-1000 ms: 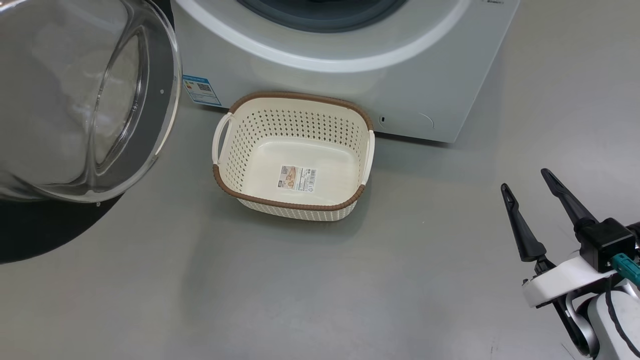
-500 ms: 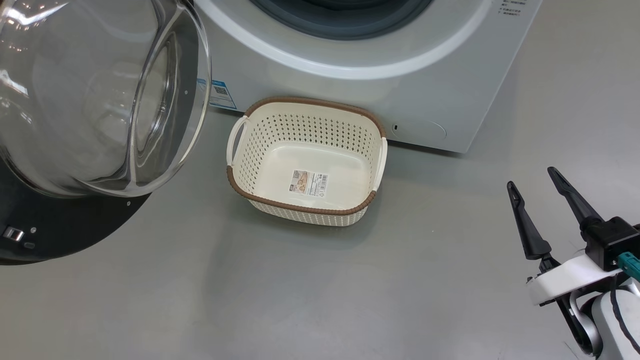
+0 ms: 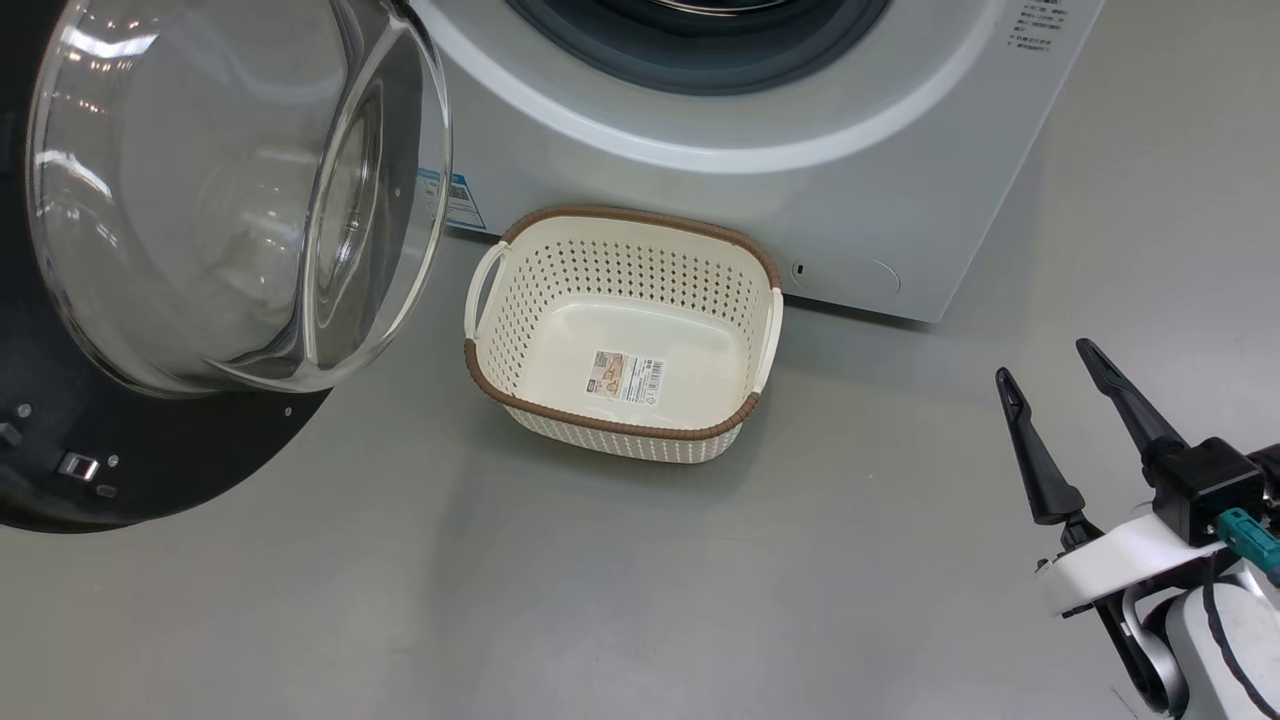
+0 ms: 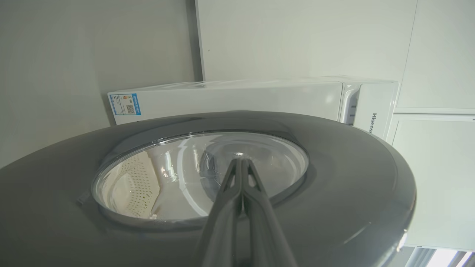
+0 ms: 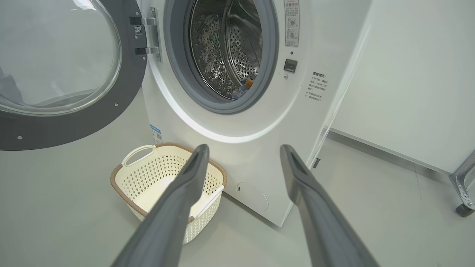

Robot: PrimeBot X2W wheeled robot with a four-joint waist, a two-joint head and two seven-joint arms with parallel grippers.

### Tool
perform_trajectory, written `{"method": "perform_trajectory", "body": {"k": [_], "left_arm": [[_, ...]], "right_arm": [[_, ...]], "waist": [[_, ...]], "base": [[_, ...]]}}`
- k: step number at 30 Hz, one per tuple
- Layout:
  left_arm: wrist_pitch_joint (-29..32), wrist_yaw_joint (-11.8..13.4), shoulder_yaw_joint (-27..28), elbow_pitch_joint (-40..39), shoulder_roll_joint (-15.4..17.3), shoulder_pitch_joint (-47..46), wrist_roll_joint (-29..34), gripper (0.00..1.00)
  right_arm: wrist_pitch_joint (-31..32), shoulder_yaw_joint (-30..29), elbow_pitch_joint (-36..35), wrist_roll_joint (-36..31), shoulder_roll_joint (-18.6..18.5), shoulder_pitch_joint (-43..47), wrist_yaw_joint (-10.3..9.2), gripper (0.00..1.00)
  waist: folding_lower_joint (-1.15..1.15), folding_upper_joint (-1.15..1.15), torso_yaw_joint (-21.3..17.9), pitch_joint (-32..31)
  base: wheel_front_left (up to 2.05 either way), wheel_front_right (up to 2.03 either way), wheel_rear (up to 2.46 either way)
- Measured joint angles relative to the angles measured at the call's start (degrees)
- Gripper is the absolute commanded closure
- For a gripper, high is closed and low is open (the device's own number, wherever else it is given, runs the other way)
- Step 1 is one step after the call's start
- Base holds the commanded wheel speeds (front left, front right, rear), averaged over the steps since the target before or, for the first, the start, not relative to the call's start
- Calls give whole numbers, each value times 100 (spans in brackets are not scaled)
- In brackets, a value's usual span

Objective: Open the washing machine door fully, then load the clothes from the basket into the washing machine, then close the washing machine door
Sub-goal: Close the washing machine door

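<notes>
Left end effector (image 4: 240, 161): fingers pressed together with nothing between them. The tips sit at the centre of the door's (image 4: 334, 178) glass, on its outer side; contact not certain. Right end effector (image 3: 1044, 362), lower right of the head view: fingers spread wide, holding nothing, over bare grey floor (image 3: 600, 600).

Door (image 3: 230, 200): stands open at the upper left of the head view, with the clear bowl bulging out and the black rim below it. In the right wrist view the door (image 5: 74, 126) hangs at upper left on a metal hinge (image 5: 146, 37), beside the grey seal (image 5: 174, 55).

Basket (image 3: 620, 425): centre of the head view, on the floor just beside the washing machine's (image 3: 700, 190) base. It is well apart from the right end effector, up and to its left. Its bottom is in plain sight.

Clothes (image 5: 245, 84): a scrap of blue and orange cloth low in the steel drum (image 5: 230, 44), just behind the seal. In the right wrist view it lies above the gap between the right fingers.

Writing:
- "Hisense" lettering (image 4: 373, 122) runs sideways on the machine's panel, at the right of the left wrist view.
- Blue sticker (image 4: 125, 104) carries a QR code; its print is too small to read.
- Label sticker (image 3: 625, 376) on the basket bottom shows a barcode; the words are unreadable.
- Printed notice (image 5: 317, 87) to the right of the drum opening is also too small to read.
</notes>
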Motion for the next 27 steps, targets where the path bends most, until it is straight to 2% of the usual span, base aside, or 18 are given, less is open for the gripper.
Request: {"method": "perform_trajectory", "body": {"k": [13, 27], "left_arm": [[487, -55, -216, -358, -185, 178, -44, 100], [976, -98, -479, -936, -668, 432, -168, 100]], "right_arm": [[1, -49, 23, 0, 154, 51, 0, 0], [1, -7, 24, 10, 430, 118, 0, 0]], "waist": [[0, 0, -79, -130], [0, 0, -252, -300]], "base": [[0, 0, 0], [0, 0, 0]]}}
